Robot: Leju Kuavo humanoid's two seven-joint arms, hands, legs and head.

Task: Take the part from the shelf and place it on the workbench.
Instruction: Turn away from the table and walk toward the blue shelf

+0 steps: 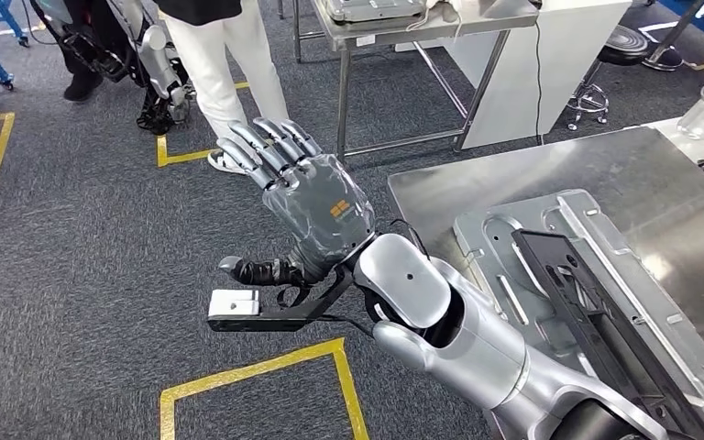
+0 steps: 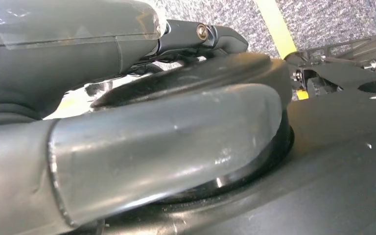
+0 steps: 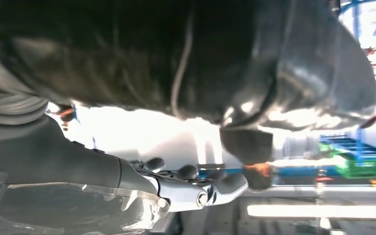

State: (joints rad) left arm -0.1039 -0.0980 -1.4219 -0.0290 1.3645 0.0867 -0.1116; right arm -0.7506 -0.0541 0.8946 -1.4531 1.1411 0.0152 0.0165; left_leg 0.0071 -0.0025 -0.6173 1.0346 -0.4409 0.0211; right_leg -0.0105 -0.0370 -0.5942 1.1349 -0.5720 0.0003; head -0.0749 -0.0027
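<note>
Behind the right hand, on its wrist side, lies one part. It rests flat on the single steel workbench, and the silver forearm crosses in front of its near end. The part is a pale stamped metal panel with raised edges, slots and small holes, and one black frame lies along it.

The right hand is held out over the grey carpet, clear of the bench. Its fingers are stretched straight and slightly fanned, the thumb is out to the side, and there is nothing in them. In the right wrist view the fingers also reach out bare.

The left hand appears as a thick grey thumb close against dark surfaces, and I cannot tell whether it grips anything.

Beyond the right fingertips stands one person in white trousers. Farther off are one metal table and one stool.
</note>
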